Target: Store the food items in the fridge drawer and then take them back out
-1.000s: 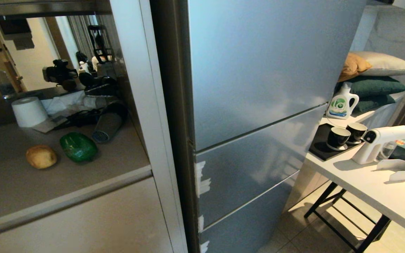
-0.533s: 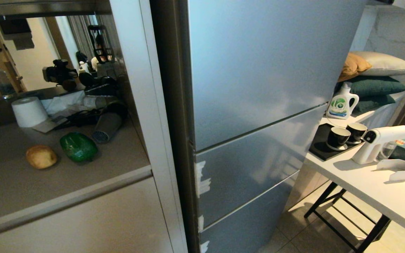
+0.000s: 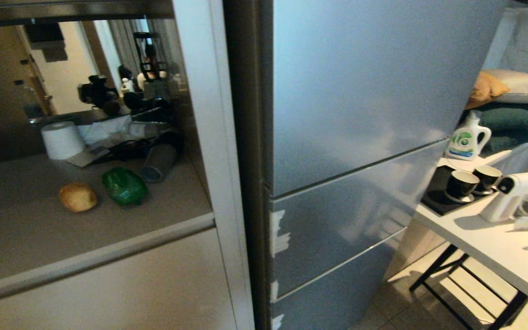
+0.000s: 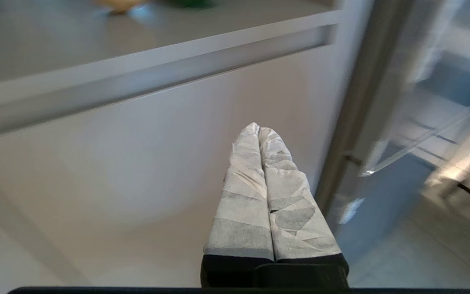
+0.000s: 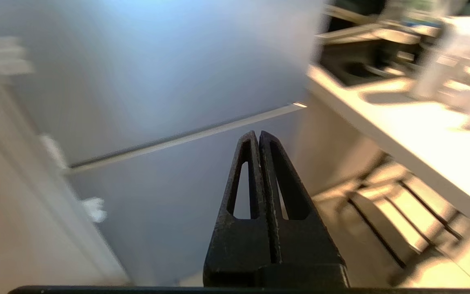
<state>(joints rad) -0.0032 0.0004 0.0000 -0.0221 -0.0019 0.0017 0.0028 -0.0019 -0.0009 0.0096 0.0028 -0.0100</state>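
Two food items, a tan potato and a green bell pepper, sit side by side on the counter, untouched, while the fridge drawer is closed and the left gripper and right gripper are both pressed together, empty.

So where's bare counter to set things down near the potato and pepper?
Free: the counter in front of the potato and pepper, out to its front edge. Crowded: behind them, paper roll, cables and clutter.

Tan potato, glossy green pepper, silver-grey fridge panel, black right tool.
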